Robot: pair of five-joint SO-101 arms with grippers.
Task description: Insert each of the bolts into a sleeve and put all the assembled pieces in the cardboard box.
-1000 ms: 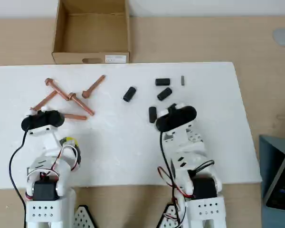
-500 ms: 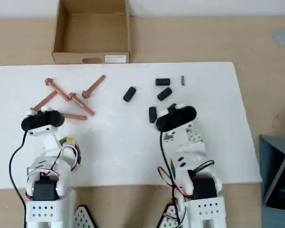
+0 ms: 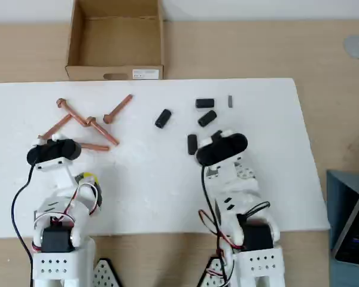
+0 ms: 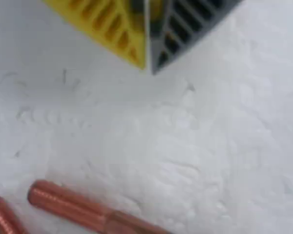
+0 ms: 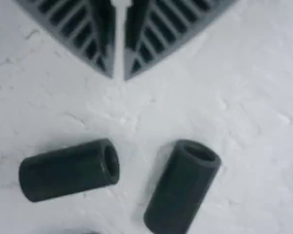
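Jaws pressed together, my left gripper point(image 4: 149, 61) hovers by the copper-coloured metal bolts point(image 4: 73, 207), my right gripper point(image 5: 118, 68) by the short black cylindrical sleeves point(image 5: 68, 169), seemingly staged for pairing.

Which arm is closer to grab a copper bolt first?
Left. Its end effector hangs right beside a copper bolt. The right end effector sits over the black sleeves, away from the bolts.
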